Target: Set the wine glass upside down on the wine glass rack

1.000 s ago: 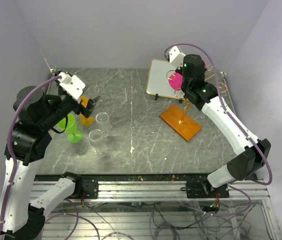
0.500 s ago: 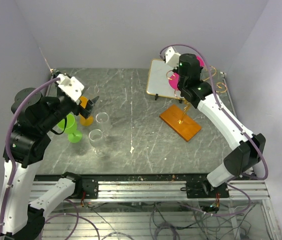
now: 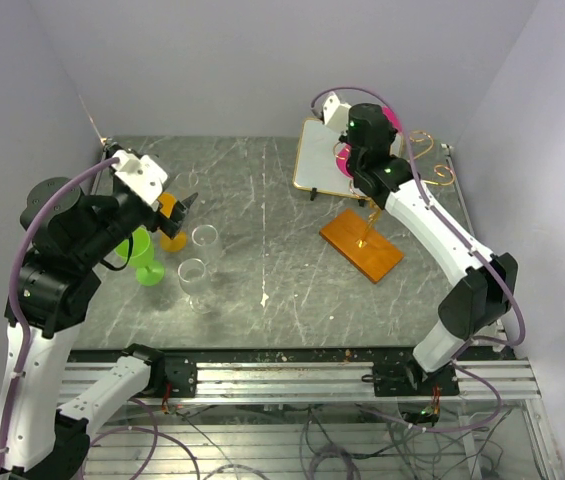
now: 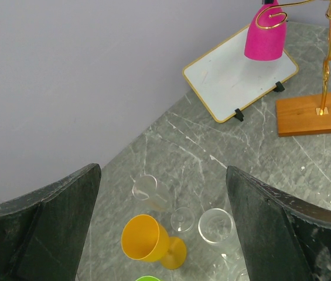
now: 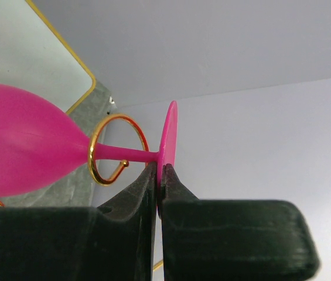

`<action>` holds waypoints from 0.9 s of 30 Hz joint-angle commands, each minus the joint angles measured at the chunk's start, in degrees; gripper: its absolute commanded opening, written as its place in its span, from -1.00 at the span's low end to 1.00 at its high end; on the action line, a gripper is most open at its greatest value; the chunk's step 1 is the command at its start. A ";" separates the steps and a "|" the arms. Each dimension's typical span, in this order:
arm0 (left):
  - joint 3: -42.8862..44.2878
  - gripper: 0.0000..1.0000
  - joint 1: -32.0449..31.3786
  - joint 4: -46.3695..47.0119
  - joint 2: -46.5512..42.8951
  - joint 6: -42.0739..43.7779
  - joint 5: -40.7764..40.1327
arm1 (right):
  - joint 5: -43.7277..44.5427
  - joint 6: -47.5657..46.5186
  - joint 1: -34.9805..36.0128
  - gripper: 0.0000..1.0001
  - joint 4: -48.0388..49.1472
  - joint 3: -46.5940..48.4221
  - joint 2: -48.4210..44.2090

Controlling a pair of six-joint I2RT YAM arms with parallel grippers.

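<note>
Nearest, the left gripper hangs wide open, holding nothing, above five glasses: three clear glasses, one green glass partly under the arm, and one yellow glass. Farther on stands one wine glass rack. Its gold ring encircles the stem of the one pink wine glass, bowl downward, whose foot the right gripper pinches tight. Behind, the arm partly hides a gold-framed panel from above.

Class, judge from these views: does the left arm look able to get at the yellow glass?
Likely yes: the left gripper hangs above the yellow glass with jaws open, nothing between them, though clear glasses stand close beside it.
</note>
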 commanded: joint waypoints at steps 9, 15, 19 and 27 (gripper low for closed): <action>0.26 0.97 0.57 0.18 0.68 1.12 1.72 | -0.76 -2.20 -0.13 -0.99 4.36 2.40 1.39; 0.39 0.97 0.57 0.08 0.93 1.55 1.66 | -2.46 -1.67 -0.13 -0.98 2.57 3.97 1.93; 0.09 0.97 0.57 -0.01 1.04 1.69 1.97 | -3.75 -0.47 -0.16 -0.95 0.37 5.42 2.44; -0.14 0.97 0.57 -0.05 1.43 1.68 2.02 | -5.04 0.52 -0.16 -0.94 -1.59 5.35 2.55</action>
